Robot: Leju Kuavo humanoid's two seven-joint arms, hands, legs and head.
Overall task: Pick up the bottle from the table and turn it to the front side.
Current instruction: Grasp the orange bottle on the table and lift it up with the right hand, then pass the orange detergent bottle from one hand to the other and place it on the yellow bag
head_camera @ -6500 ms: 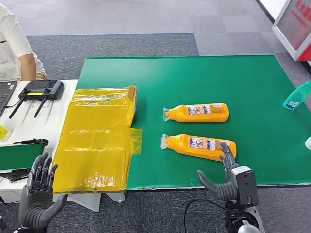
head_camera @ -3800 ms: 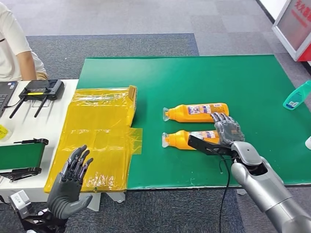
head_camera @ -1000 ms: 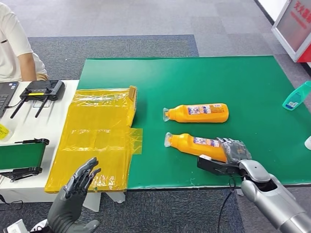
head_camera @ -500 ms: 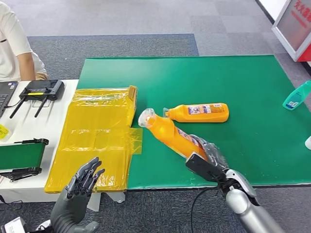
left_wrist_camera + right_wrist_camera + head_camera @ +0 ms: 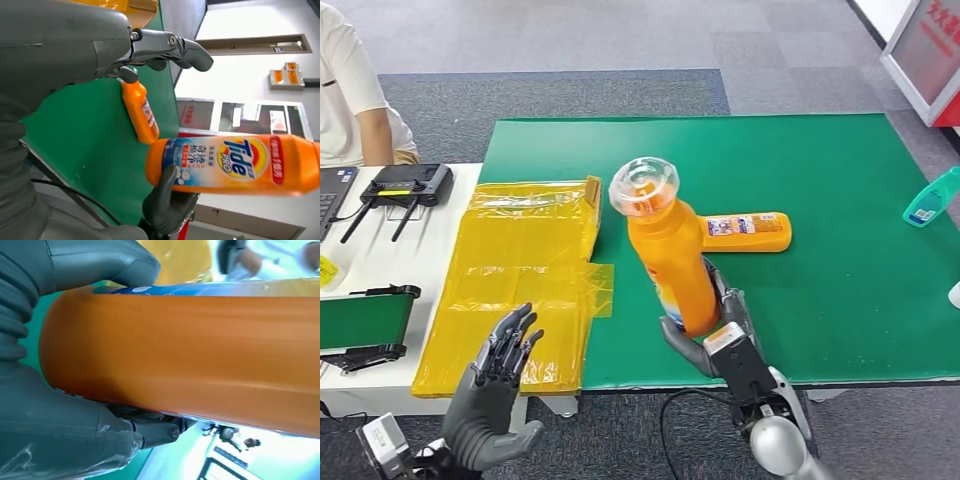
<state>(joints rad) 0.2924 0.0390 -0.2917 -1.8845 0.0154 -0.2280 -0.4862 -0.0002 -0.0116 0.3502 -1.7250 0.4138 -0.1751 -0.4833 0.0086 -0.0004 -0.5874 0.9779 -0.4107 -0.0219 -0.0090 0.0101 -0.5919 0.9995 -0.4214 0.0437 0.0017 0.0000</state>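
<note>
Head view: orange bottle point(image 5: 673, 258) with clear cap, gripped near-upright by right hand point(image 5: 718, 335).

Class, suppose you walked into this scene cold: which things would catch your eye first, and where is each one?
First, the orange bottle, lifted off the green table and gripped near its base by the right robot hand, its clear cap towards the camera. Behind it a second orange bottle lies on its side on the mat. At the table's left end sits crinkled yellow plastic sheeting, with the left robot hand spread open in front of it.
</note>
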